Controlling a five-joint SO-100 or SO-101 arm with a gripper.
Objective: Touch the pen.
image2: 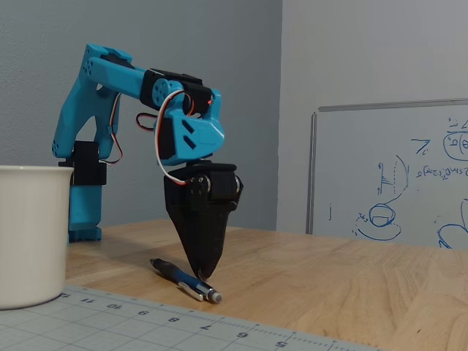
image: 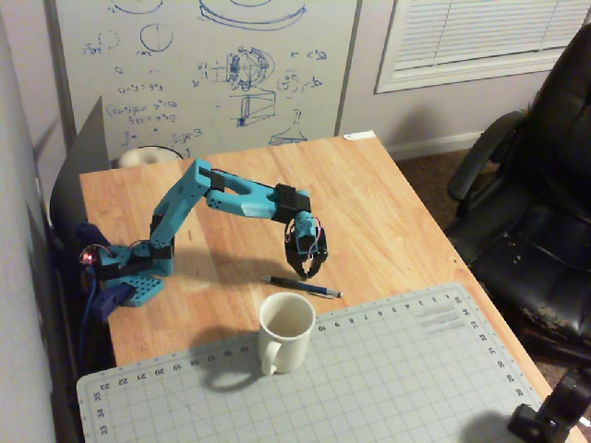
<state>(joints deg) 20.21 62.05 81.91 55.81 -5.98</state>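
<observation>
The pen (image: 302,285) lies flat on the wooden table, just beyond the cutting mat's far edge; in a fixed view (image2: 185,279) it is a thin dark pen with a silvery tip pointing toward the camera. My gripper (image: 306,273) points straight down, its black fingers closed to a point. In a fixed view the gripper tip (image2: 201,274) is directly above the pen's middle, right at it; whether it touches cannot be told. It holds nothing.
A white mug (image: 284,332) stands on the grey-green cutting mat (image: 388,378) in front of the pen, also at the left edge of a fixed view (image2: 29,234). The blue arm base (image: 129,268) is at the table's left. A black office chair (image: 536,203) stands right of the table.
</observation>
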